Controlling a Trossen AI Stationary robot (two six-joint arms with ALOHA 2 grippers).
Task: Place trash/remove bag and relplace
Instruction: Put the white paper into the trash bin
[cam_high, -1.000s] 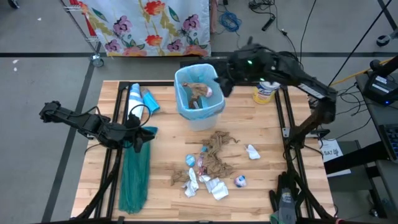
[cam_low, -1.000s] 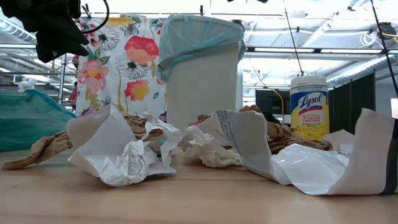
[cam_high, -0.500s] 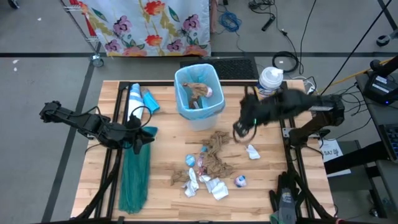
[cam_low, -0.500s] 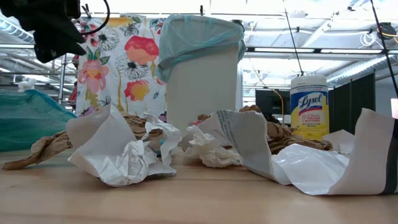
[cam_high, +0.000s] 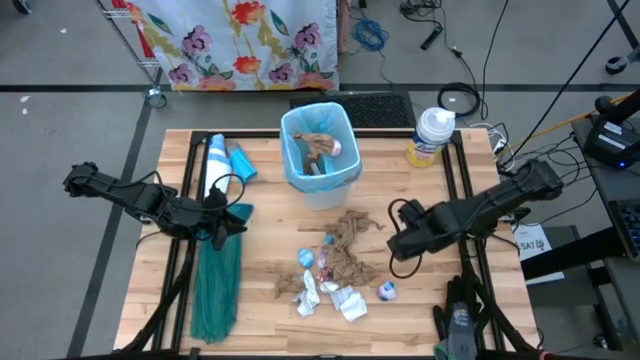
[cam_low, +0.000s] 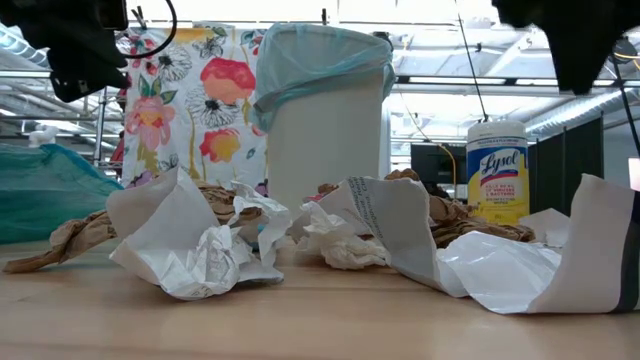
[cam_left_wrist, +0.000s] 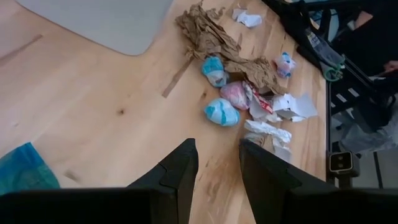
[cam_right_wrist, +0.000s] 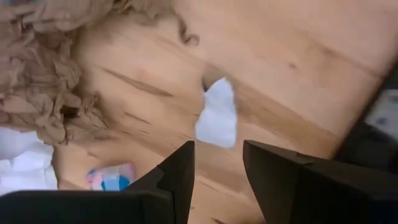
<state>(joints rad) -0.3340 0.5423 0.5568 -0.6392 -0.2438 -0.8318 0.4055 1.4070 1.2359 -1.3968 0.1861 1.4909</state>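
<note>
Wooden table (cam_high: 480, 300) bare beside trash (cam_high: 340, 262)

- Trash (cam_high: 340, 262): crumpled brown paper, white scraps, small blue and pink bits, scattered loosely on the table just in front of the bin.
- Bag (cam_high: 322, 146): pale blue, crinkly liner, lining the bin, folded over its rim.

canister label (cam_low: 497, 172): reading "Lysol" in white script on the yellow wipes canister, standing at the table's far right in the low view
small print under the brand: not resolving, possibly a product line, can't tell
white paper scrap (cam_low: 385, 225): showing rows of printed text on its face, too small to be reading
paper tag (cam_high: 532, 243): lying off the table's right edge, carrying dark marks, illegible
</note>
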